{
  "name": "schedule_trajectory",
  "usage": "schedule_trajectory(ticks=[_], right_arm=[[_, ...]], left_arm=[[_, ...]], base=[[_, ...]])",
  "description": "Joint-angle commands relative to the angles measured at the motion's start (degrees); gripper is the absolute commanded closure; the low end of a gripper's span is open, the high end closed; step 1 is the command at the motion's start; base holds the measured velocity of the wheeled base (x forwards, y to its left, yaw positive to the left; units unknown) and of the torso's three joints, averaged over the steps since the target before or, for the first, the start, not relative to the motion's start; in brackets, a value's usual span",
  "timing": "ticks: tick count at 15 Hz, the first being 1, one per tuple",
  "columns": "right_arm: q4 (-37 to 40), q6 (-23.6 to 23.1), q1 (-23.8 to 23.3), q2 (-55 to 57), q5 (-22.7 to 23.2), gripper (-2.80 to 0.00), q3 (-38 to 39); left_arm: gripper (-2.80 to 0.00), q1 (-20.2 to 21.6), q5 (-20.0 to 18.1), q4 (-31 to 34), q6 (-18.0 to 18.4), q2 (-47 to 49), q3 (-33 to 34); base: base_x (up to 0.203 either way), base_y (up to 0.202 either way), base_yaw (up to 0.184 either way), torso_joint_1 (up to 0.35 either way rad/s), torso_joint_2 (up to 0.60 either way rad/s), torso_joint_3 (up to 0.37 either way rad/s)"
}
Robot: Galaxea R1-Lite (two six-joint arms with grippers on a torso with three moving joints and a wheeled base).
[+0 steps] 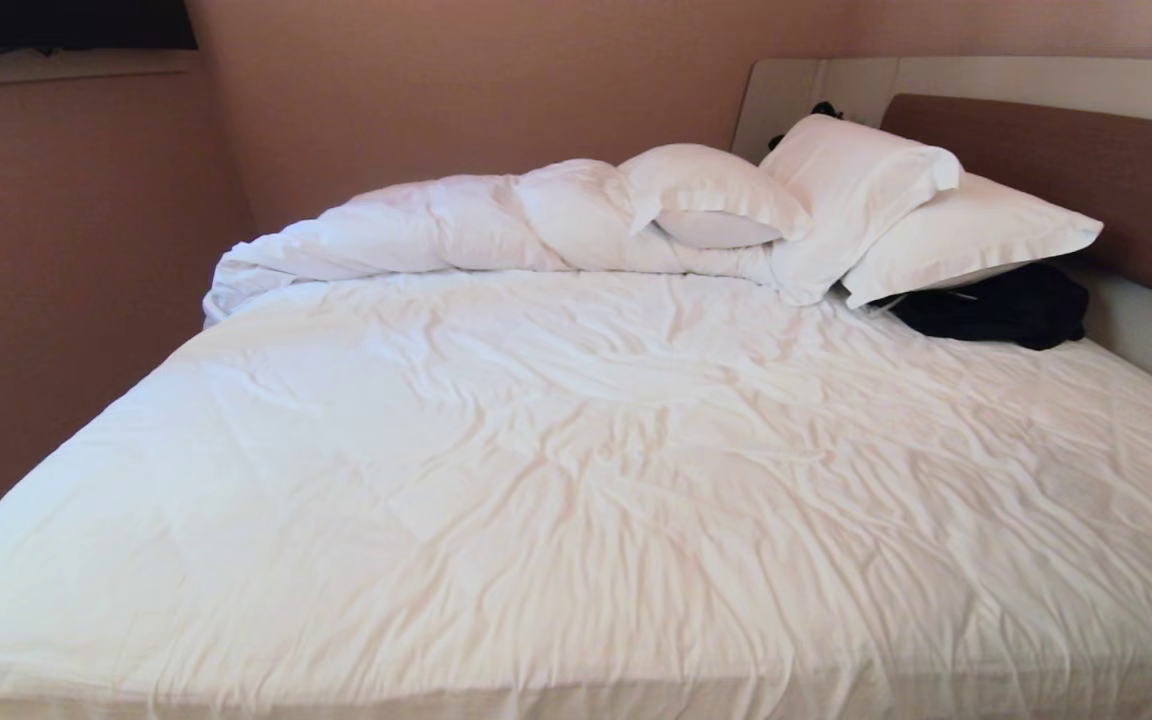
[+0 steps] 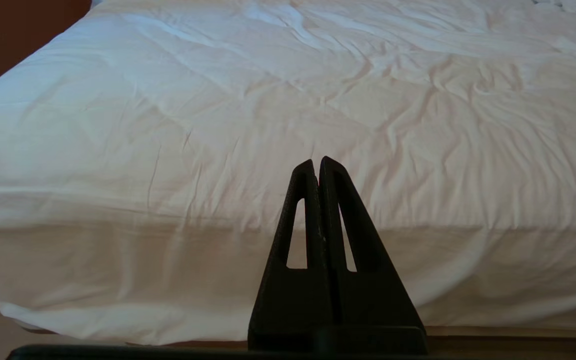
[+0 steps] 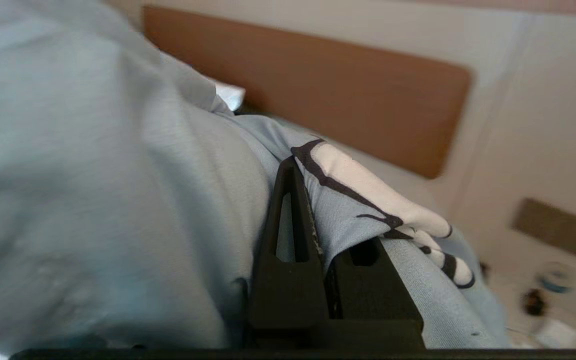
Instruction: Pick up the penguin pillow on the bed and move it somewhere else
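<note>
The penguin pillow (image 3: 108, 190) fills most of the right wrist view: light blue cloth with a black-and-white penguin print. My right gripper (image 3: 313, 200) is shut on a fold of its cloth, one finger (image 3: 288, 235) bare, the other draped by the fabric. Neither the pillow nor the right arm appears in the head view. The bed (image 1: 576, 480) spreads before me under a wrinkled white sheet. My left gripper (image 2: 317, 167) is shut and empty, held low in front of the bed's near edge (image 2: 118, 220).
A bunched white duvet (image 1: 456, 225) and plain white pillows (image 1: 866, 200) lie at the bed's far side, a dark garment (image 1: 1001, 305) beside them. The brown headboard (image 1: 1086, 170) runs along the right. Small things lie blurred on a surface (image 3: 543, 300) beyond the pillow.
</note>
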State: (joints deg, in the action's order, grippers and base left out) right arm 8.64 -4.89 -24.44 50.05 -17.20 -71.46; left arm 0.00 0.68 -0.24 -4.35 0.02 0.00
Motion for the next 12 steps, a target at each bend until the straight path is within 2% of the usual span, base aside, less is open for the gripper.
schedule_trajectory(ticks=[1,6,12], right_arm=[[0.01,-1.89,0.01,-1.1,-6.29,0.0,-0.04],[0.05,-2.23,0.01,-1.01,-6.8,0.0,0.62],[0.06,-2.23,0.01,-1.62,-6.79,0.0,1.5]], left_arm=[[0.0,0.0,0.02,-0.02,-0.04,-0.02,0.18],[0.0,0.0,0.02,-0.02,-0.04,-0.02,0.18],[0.0,0.0,0.02,-0.02,-0.04,-0.02,0.18]], base=[[0.0,0.0,0.0,0.0,0.0,0.0],[0.0,0.0,0.0,0.0,0.0,0.0],[-0.18,0.0,0.0,0.001,0.0,0.002]])
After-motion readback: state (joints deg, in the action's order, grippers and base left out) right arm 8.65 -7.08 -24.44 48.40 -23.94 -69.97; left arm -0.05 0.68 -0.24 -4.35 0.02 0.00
